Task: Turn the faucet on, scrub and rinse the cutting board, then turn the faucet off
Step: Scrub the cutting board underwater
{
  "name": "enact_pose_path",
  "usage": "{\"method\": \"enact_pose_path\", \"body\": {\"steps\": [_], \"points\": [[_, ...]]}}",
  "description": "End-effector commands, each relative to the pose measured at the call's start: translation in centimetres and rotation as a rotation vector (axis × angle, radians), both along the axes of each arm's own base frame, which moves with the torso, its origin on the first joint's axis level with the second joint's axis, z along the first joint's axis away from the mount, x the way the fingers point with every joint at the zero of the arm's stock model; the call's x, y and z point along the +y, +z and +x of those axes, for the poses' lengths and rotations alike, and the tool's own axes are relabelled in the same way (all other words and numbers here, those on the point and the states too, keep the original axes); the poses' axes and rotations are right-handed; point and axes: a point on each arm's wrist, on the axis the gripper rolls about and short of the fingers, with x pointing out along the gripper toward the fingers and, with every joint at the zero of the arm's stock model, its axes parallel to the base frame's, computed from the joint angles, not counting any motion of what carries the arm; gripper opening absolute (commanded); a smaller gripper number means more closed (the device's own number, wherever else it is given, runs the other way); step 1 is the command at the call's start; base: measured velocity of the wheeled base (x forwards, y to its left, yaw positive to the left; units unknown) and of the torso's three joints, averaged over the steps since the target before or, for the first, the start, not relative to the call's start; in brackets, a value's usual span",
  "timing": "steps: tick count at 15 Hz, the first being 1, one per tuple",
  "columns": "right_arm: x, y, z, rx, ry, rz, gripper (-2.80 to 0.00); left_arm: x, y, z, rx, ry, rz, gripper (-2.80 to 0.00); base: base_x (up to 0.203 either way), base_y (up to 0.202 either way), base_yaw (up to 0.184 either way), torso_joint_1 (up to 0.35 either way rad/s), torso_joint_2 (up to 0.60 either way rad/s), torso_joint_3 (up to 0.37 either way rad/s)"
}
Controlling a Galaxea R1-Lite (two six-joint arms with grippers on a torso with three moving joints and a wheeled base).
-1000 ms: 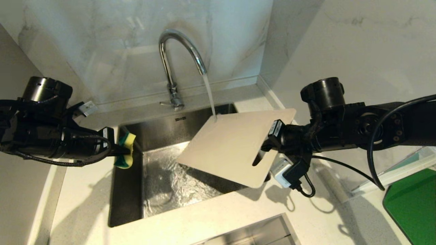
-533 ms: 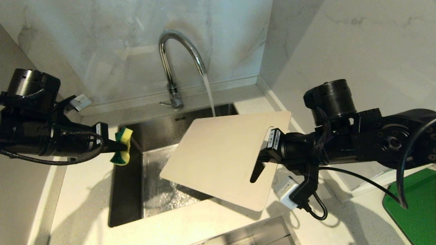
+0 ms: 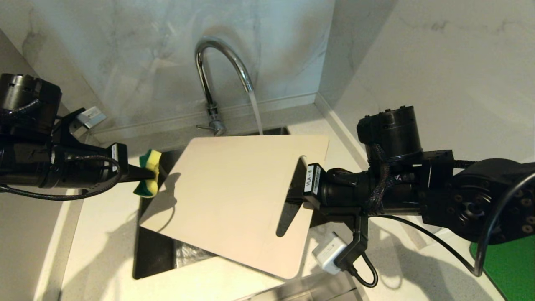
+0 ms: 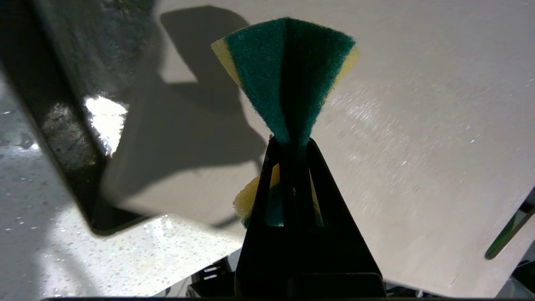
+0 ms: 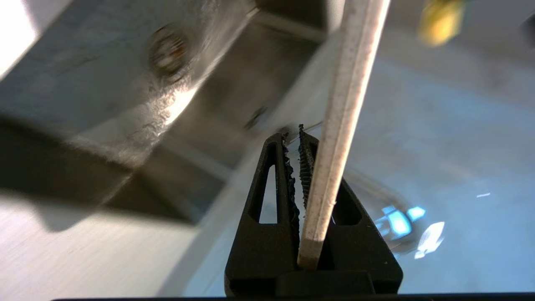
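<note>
Cutting board (image 3: 234,196) clamped at its slotted end by right pincer (image 3: 299,194), held tilted over sink (image 3: 154,259), faucet (image 3: 217,79) running, yellow-green sponge (image 3: 148,173) pinched by left pincer (image 3: 138,173) at board's edge.

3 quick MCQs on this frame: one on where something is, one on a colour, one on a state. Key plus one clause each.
1. Where is the cutting board?
A. flat on the counter
B. held over the sink
C. leaning on the wall

2. What colours is the sponge in the left claw?
A. yellow and green
B. pink and white
C. plain blue

3. What state is the faucet in?
A. off and dry
B. dripping only
C. running

Key: 1 B, the right claw pinches its handle-slot end and it hangs tilted above the basin. 2 A, the left wrist view shows a green scrub face on yellow foam. 3 C, a steady stream falls from the spout behind the board's far edge.
</note>
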Motion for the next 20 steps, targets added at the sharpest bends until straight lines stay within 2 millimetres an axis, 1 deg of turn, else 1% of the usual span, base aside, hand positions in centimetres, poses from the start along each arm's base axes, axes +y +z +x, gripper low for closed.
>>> {"method": "enact_pose_path", "body": {"steps": [1, 4, 6, 8, 9, 11, 13, 15, 16, 18, 20], "points": [[1.2, -0.8, -0.7, -0.014, 0.075, 0.01, -2.8, -0.5, 0.7, -0.1, -0.021, -0.017, -0.014, -2.8, 0.0, 0.0, 0.0, 0.0, 0.0, 0.0], [1.3, -1.3, -0.8, -0.03, 0.088, 0.03, -2.8, -1.3, 2.1, 1.2, -0.057, -0.02, -0.044, -2.8, 0.0, 0.0, 0.0, 0.0, 0.0, 0.0], [1.3, -1.1, -0.7, -0.033, 0.087, 0.034, -2.8, -2.5, 3.1, 2.3, -0.085, -0.048, -0.052, -2.8, 0.0, 0.0, 0.0, 0.0, 0.0, 0.0], [1.2, -1.0, -0.8, -0.024, 0.079, 0.041, -2.8, -4.6, 3.7, 2.5, -0.117, -0.128, -0.038, -2.8, 0.0, 0.0, 0.0, 0.0, 0.0, 0.0], [1.2, -1.0, -0.8, -0.025, 0.079, 0.041, -2.8, -5.2, 3.8, 2.4, -0.142, -0.179, -0.013, -2.8, 0.0, 0.0, 0.0, 0.0, 0.0, 0.0], [1.2, -1.0, -0.8, -0.024, 0.078, 0.041, -2.8, -5.9, 4.0, 1.7, -0.174, -0.336, -0.01, -2.8, 0.0, 0.0, 0.0, 0.0, 0.0, 0.0], [1.2, -1.0, -0.8, -0.024, 0.077, 0.042, -2.8, -6.7, 3.4, 1.5, -0.169, -0.44, 0.018, -2.8, 0.0, 0.0, 0.0, 0.0, 0.0, 0.0], [1.2, -1.1, -0.8, -0.022, 0.076, 0.04, -2.8, -7.3, 2.5, 1.8, -0.192, -0.515, 0.094, -2.8, 0.0, 0.0, 0.0, 0.0, 0.0, 0.0], [1.2, -1.1, -0.9, -0.02, 0.075, 0.039, -2.8, -7.6, 1.8, 2.4, -0.201, -0.542, 0.137, -2.8, 0.0, 0.0, 0.0, 0.0, 0.0, 0.0], [0.9, -0.9, -1.0, -0.022, 0.068, 0.045, -2.8, -7.9, 0.8, 3.4, -0.189, -0.525, 0.185, -2.8, 0.0, 0.0, 0.0, 0.0, 0.0, 0.0], [0.9, -0.9, -1.0, -0.011, 0.062, 0.051, -2.8, -7.1, -0.2, 4.6, -0.162, -0.494, 0.2, -2.8, 0.0, 0.0, 0.0, 0.0, 0.0, 0.0]]}}
